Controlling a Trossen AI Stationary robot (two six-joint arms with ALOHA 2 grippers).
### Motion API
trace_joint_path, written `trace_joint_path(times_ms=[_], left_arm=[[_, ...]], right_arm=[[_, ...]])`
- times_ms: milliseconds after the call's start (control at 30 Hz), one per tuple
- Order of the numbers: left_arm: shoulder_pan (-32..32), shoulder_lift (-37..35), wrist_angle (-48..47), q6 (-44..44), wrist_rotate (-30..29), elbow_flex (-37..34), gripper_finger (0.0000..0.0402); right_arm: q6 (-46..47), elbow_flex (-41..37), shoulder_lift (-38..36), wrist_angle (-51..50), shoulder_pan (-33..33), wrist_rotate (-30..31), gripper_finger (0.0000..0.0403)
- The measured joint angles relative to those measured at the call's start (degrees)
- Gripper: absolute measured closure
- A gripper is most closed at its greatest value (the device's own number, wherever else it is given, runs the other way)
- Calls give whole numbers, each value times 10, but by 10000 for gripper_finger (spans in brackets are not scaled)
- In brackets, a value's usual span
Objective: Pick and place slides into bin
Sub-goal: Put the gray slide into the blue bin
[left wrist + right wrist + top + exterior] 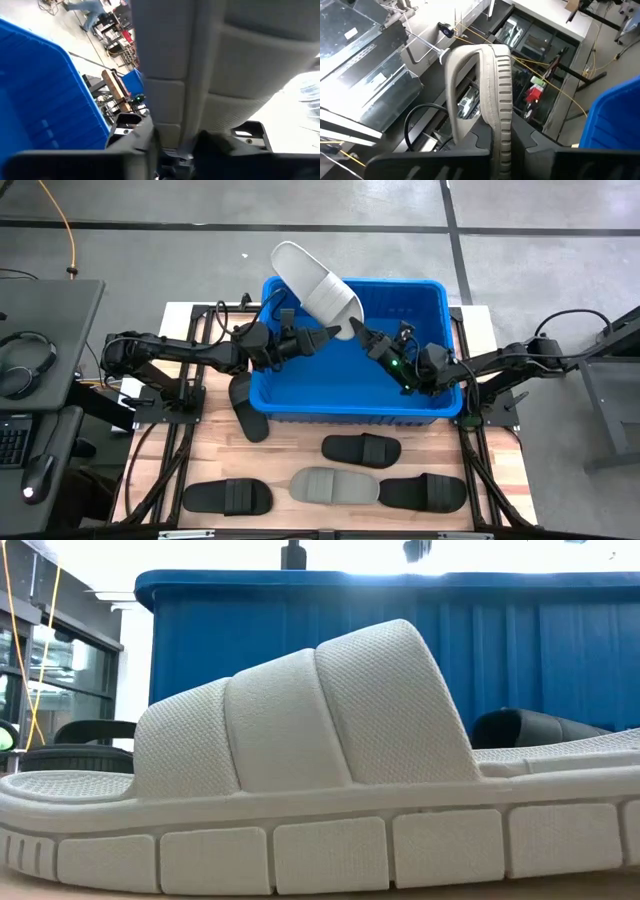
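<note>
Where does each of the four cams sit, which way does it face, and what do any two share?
High: overhead, straight down on the bright blue ribbed plastic bin; both arms show, left hand and right hand pinching one off-white foam slide.
Low: tabletop height, facing the bin wall past a grey foam slide; no arm visible.
Left wrist: along its fingers up the held slide.
Right wrist: along its fingers; slide edge-on.
Shared: both wrists and high show the held slide.

Wooden tabletop [290, 455], grey desk [45, 330] with headphones [25, 352], possibly a keyboard [12, 438], yellow cable [62, 220]
</note>
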Motion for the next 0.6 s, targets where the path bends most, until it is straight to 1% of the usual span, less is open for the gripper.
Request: trace_joint_path(times_ms=[67, 167, 233, 333, 400, 500, 600], left_arm=[[1, -1, -2, 3, 7, 0, 369], [1, -1, -2, 0, 22, 1, 371], [0, -2, -6, -13, 38, 2, 365], [0, -13, -21, -14, 73, 2, 371], [0, -24, -44, 4, 87, 2, 371], [0, -40, -90, 8, 95, 1, 371], [1, -59, -166, 2, 94, -1, 371]], right_arm=[[3, 0, 0, 1, 0, -6, 402], [-3, -1, -7, 0, 0, -27, 395], [-21, -1, -17, -10, 1, -44, 385], [-48, -1, -46, -62, 9, -68, 368], [-55, -1, -71, -119, 17, -74, 356], [-56, -1, -108, -200, 34, -51, 333], [-57, 2, -151, -247, 50, 3, 303]])
